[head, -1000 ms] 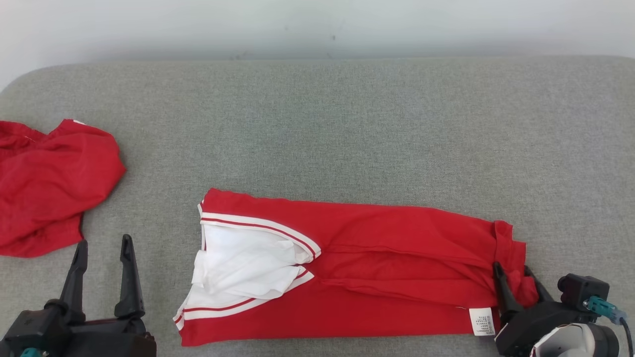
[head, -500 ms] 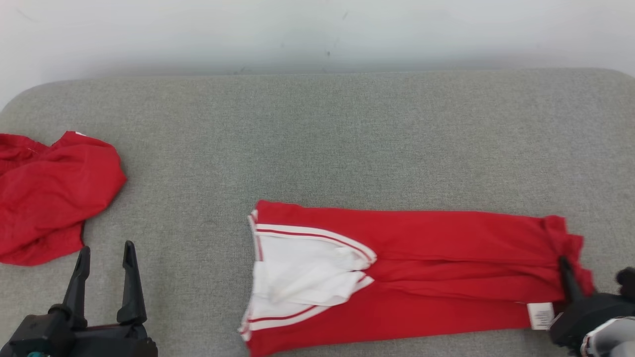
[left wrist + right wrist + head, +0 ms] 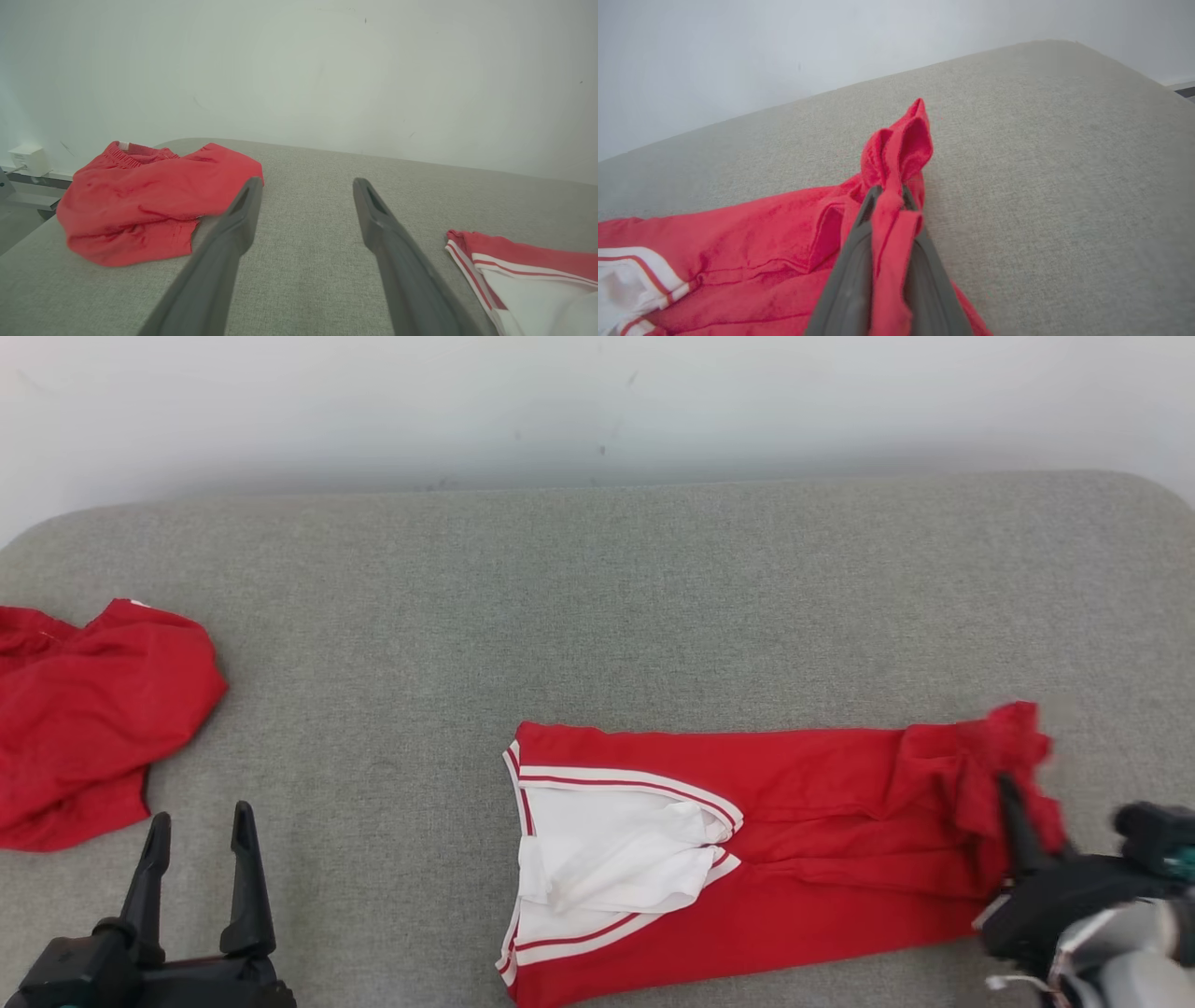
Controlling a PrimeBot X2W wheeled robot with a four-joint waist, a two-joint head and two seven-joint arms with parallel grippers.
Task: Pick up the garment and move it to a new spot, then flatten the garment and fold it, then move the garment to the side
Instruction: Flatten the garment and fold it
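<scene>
Garment: red with a white, red-striped collar, folded into a long strip. It lies along the front edge of the grey cushion, toward the front right corner, with its right end bunched and raised.
Right gripper: closed on that bunched end, red cloth pinched between its two fingers.
Left gripper: fingers spread apart, near the front left corner, well apart from the garment.
Second red cloth: crumpled at the cushion's left edge.

My left gripper is black, with long tapered fingers; my right gripper carries a teal connector, lower right.
</scene>
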